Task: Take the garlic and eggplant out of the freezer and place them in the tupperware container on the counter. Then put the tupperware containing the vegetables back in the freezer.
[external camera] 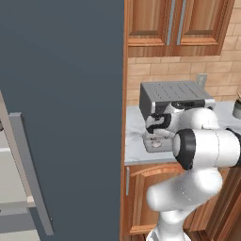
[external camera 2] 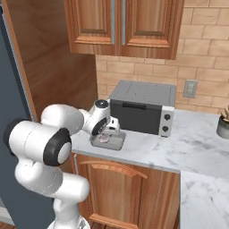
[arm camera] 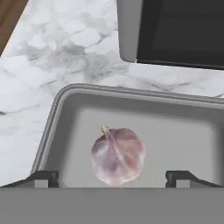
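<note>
From the left base view, the big dark freezer (external camera: 61, 117) door fills the left side, with its grey bar handle (external camera: 28, 174) low down. The white arm bends over the counter (external camera: 134, 141), near its left end by the freezer. The gripper (external camera: 157, 136) hangs just above the tupperware container (external camera: 151, 144), which sits near the front edge of the counter. Behind it stands the toaster oven (external camera: 176, 96). I cannot tell from here how wide the jaws are.

From the right base view, the gripper (external camera 2: 106, 133) points down over the tupperware container (external camera 2: 117, 143). A small pink thing, the garlic (external camera 2: 104, 139), lies inside the tray. The tray is close to the front left corner of the counter (external camera 2: 179, 147), just in front of the toaster oven (external camera 2: 143, 107). A dark plant pot (external camera 2: 222, 126) stands far off at the right edge.

From the hand view, the garlic (arm camera: 118, 155) rests on the floor of the tupperware container (arm camera: 48, 127), between the two finger tips (arm camera: 43, 178). The jaws stand wide apart and hold nothing. The garlic touches neither tip.
</note>
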Available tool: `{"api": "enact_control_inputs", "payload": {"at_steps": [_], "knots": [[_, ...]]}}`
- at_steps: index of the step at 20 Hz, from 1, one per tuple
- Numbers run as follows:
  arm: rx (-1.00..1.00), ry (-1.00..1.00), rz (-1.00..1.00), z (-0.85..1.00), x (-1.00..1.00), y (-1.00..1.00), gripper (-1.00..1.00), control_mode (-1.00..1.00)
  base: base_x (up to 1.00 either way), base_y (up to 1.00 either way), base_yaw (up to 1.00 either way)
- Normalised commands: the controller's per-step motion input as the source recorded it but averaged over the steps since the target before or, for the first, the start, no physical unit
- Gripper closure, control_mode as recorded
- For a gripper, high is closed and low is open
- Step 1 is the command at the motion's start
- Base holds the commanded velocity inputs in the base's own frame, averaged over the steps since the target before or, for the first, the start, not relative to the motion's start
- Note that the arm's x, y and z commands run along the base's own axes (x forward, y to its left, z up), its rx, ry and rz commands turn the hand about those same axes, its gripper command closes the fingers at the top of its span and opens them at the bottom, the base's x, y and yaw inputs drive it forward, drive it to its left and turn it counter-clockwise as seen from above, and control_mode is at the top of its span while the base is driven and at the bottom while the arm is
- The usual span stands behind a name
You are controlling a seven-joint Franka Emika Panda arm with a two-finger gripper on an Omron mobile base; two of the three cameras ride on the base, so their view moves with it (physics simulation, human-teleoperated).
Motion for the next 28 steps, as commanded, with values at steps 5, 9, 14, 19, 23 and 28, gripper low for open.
{"api": "enact_control_inputs", "payload": {"at_steps": [5,9,14,19,23,28], "knots": [[0.00,-0.25,-0.01,1.00,-1.00,0.00,-1.00,-1.00,0.00,0.00,0.00],[0.00,-0.16,-0.01,1.00,-1.00,0.00,-1.00,-1.00,0.00,0.00,0.00],[0.01,-0.02,-0.05,1.00,-1.00,0.00,-1.00,-1.00,0.00,0.00,0.00],[0.04,0.18,-0.08,1.00,-0.98,0.00,-1.00,-1.00,0.00,0.00,0.00],[0.07,0.29,-0.08,0.99,-0.76,0.00,-1.00,-1.00,0.00,0.00,0.00],[0.02,0.19,-0.04,0.76,-0.64,0.01,-1.00,-1.00,0.00,0.00,0.00]]}}
